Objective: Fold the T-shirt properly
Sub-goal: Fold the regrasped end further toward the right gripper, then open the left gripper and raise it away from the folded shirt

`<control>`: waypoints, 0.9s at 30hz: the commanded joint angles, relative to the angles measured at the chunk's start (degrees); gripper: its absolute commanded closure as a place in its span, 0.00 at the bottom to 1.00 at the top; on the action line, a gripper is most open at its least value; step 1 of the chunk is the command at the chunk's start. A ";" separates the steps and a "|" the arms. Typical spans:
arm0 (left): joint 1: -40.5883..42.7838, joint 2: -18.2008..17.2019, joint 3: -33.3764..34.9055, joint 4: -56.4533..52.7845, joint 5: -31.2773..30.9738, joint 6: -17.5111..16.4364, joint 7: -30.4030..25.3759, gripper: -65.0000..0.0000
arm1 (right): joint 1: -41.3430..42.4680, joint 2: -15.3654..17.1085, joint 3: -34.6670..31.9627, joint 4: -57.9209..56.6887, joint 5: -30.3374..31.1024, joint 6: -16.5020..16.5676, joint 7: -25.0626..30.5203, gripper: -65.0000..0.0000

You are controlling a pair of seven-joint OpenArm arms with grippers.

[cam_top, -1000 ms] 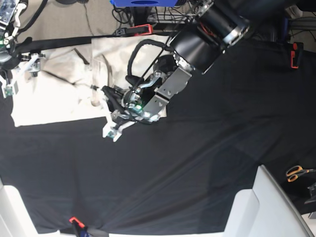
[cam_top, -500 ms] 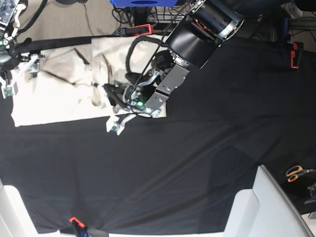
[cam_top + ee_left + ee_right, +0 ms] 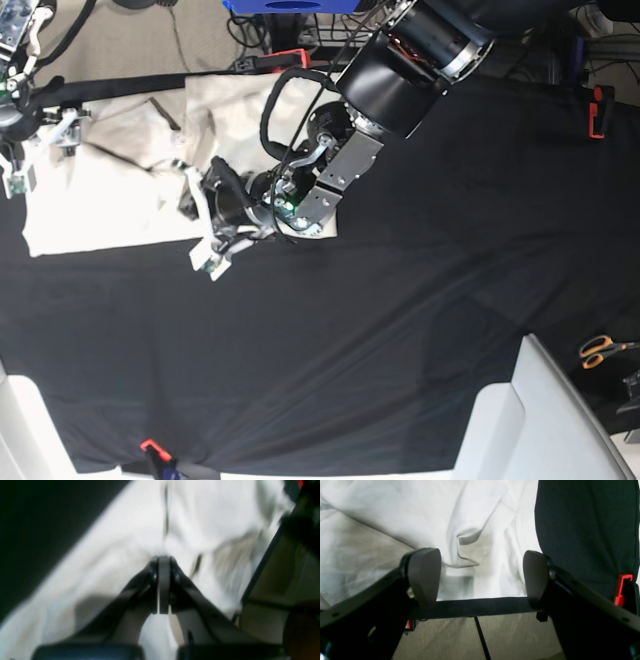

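Observation:
The cream T-shirt lies rumpled at the table's far left corner. In the left wrist view my left gripper has its jaws pressed together on a ridge of the T-shirt, and creases run up to the tips. In the base view the left gripper sits at the shirt's lower middle. My right gripper hangs over the shirt's left end. Its fingers stand wide apart above wrinkled cloth and hold nothing.
A black tablecloth covers the table, held by red clamps at its edges. Orange-handled scissors lie at the right. A white block stands at the front right. Past the shirt, the table edge drops to the floor.
My left gripper has slid left along the shirt's lower edge, and the cloth near it has flattened. The right arm has not moved.

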 commanded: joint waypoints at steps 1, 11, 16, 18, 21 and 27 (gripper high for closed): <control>-2.03 0.66 -0.02 -1.56 -0.75 -0.64 -2.24 1.00 | 0.08 0.60 0.18 0.87 0.32 -0.27 0.81 0.26; -11.79 -2.05 0.07 -6.04 -16.75 -3.19 -11.82 1.00 | -0.01 0.60 -1.93 1.31 0.32 -0.18 0.81 0.25; -6.34 -14.89 -0.02 14.09 -16.48 8.68 -2.33 1.00 | -3.43 1.04 -11.25 5.97 0.32 -0.18 0.81 0.25; -2.29 -21.57 -0.02 20.86 -16.48 15.45 -1.80 1.00 | -3.61 1.21 -15.29 7.99 0.32 -0.18 0.81 0.25; 7.29 -31.59 -3.27 29.74 -16.57 18.97 -1.89 1.00 | -3.43 2.09 -21.89 8.78 0.32 -0.18 0.46 0.25; 29.53 -37.57 -23.32 38.44 -11.21 18.97 -1.97 1.00 | 0.35 1.83 -25.76 7.20 0.32 -0.18 -0.25 0.25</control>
